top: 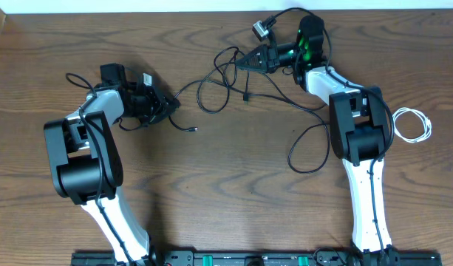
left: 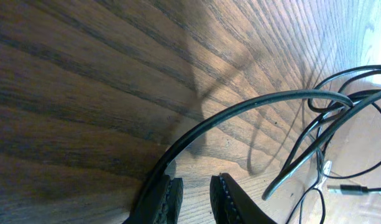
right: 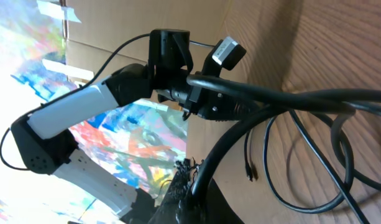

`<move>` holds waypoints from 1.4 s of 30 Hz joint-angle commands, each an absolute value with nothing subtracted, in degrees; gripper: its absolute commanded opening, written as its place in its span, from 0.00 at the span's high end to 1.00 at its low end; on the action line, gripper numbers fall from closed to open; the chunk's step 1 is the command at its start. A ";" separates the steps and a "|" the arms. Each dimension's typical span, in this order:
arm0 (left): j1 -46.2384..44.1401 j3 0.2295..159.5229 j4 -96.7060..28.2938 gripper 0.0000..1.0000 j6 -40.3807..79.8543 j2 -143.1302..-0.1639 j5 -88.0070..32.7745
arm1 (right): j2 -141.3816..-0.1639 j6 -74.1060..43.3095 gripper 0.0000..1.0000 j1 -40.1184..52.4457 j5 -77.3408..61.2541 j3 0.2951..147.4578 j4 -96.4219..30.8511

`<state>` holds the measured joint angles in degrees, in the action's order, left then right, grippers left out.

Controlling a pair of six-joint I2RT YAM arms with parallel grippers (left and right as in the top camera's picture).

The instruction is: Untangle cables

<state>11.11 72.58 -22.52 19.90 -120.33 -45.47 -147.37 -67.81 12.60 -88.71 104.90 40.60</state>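
Several black cables (top: 225, 74) lie tangled in loops at the table's middle back. One strand runs left to my left gripper (top: 165, 106), and a loose plug (top: 193, 130) lies below it. In the left wrist view the left gripper (left: 197, 180) is open by a narrow gap with bare wood between its pads. A black cable (left: 252, 102) arcs past the outside of its left finger. My right gripper (top: 248, 59) sits at the right of the tangle. In the right wrist view the right gripper (right: 191, 173) is shut on a black cable (right: 240, 130) that rises from its jaws. A white cable (top: 412, 124) lies coiled at the far right.
A long black loop (top: 307, 144) trails in front of the right arm (top: 357, 125). The left arm (top: 82, 151) stands at the left side. A small plug end (right: 251, 171) rests on the wood near the right gripper. The table's back edge (top: 211, 10) is close behind the tangle.
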 commanded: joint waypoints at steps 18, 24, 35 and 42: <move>19.00 72.23 -28.18 0.92 24.45 -121.19 -28.86 | -146.26 -67.24 0.99 11.97 -89.19 104.62 42.68; 30.50 72.23 -32.47 0.93 28.21 -121.19 -28.86 | -146.26 -67.22 0.99 11.44 -89.14 104.62 42.68; 39.66 72.20 -37.12 0.92 36.56 -121.19 -29.12 | -146.26 -67.24 0.99 9.39 -89.12 104.62 42.68; 37.54 72.23 -35.40 0.49 34.17 -121.19 -35.70 | -146.26 -67.24 0.99 9.15 -89.14 104.62 42.63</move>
<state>38.87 74.08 -35.70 35.81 -118.45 -39.70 -147.37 -67.81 9.17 -88.73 104.88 42.48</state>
